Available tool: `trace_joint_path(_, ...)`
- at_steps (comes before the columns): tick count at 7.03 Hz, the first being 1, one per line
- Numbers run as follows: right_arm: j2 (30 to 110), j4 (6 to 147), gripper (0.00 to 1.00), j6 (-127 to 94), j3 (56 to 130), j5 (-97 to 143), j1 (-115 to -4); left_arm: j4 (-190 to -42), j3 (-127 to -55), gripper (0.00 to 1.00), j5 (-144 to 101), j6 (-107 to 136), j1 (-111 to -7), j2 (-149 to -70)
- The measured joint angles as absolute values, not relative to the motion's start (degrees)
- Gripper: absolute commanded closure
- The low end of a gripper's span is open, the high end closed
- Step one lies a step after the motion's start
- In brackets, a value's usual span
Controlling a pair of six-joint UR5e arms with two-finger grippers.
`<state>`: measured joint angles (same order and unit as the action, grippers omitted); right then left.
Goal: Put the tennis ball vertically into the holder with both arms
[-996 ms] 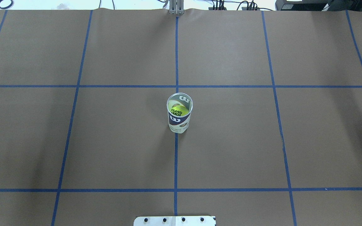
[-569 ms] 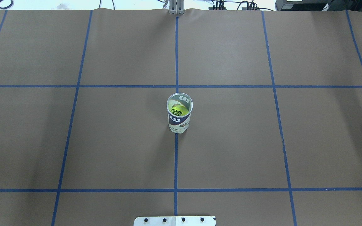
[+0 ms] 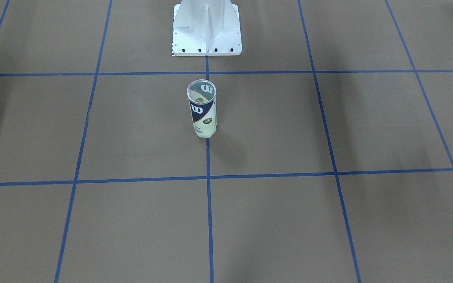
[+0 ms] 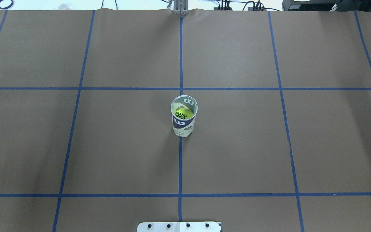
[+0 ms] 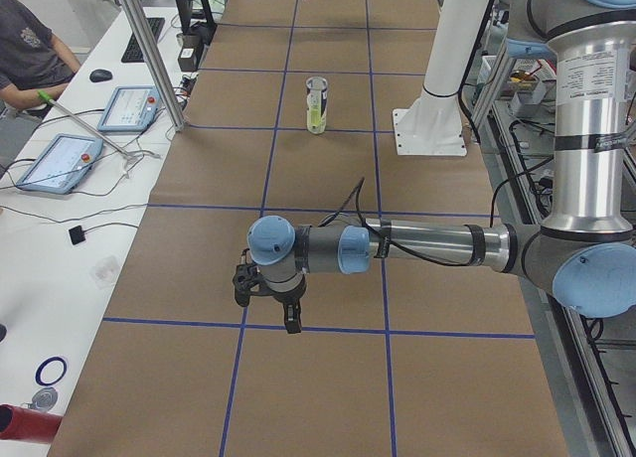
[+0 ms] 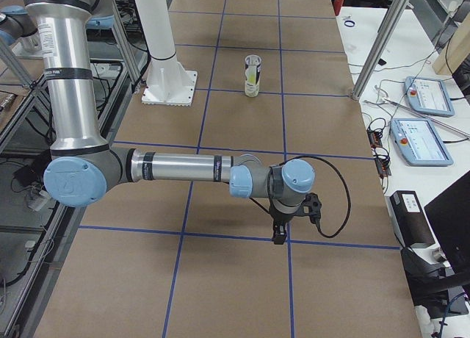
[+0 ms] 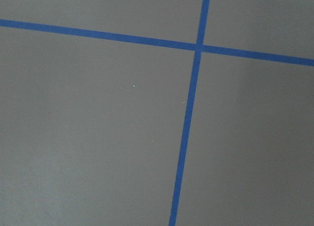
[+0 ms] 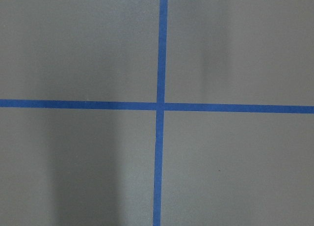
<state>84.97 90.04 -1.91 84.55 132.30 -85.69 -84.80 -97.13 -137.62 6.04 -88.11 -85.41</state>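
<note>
The holder (image 4: 184, 126), a clear can with a white and navy label, stands upright at the table's middle on a blue tape line. It also shows in the front view (image 3: 203, 116) and both side views (image 5: 316, 104) (image 6: 252, 75). A yellow-green tennis ball (image 4: 184, 113) lies inside it. My left gripper (image 5: 288, 323) hangs low over the table far from the holder, toward the left end. My right gripper (image 6: 279, 237) hangs likewise toward the right end. I cannot tell whether either is open or shut. Both wrist views show only brown paper and blue tape.
The white pedestal base (image 3: 207, 35) stands behind the holder at the robot's side. Blue tape lines (image 4: 181, 58) grid the brown table. Tablets (image 5: 60, 164) (image 6: 422, 139) and cables lie on side benches. A seated person (image 5: 25, 50) is beside the table's far end.
</note>
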Motion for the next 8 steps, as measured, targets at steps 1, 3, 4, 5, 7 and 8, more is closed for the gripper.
trace_joint_path(1, 85.0, 90.5, 0.0, -1.2, 84.5, 132.3, -86.0, -85.0, -97.2, 0.01, -138.1, 5.9, -88.1, -85.1)
trace_joint_path(3, 85.6, 90.9, 0.0, 0.7, 85.4, 132.1, -86.7, -86.4, -97.0, 0.01, -138.3, 5.8, -88.1, -85.0)
trace_joint_path(4, 86.4, 90.9, 0.0, 1.0, 86.7, 132.1, -87.0, -87.0, -96.8, 0.01, -138.2, 5.7, -88.0, -85.0)
trace_joint_path(5, 87.0, 91.0, 0.0, 1.1, 87.7, 132.0, -87.0, -87.3, -96.8, 0.01, -138.2, 5.8, -88.0, -85.2)
trace_joint_path(7, 87.3, 91.0, 0.0, 1.1, 88.5, 132.1, -87.0, -87.3, -97.5, 0.01, -138.3, 5.8, -88.0, -85.8)
trace_joint_path(8, 87.1, 91.0, 0.0, 1.0, 88.7, 132.1, -87.0, -87.3, -98.5, 0.01, -138.2, 5.8, -88.0, -85.9)
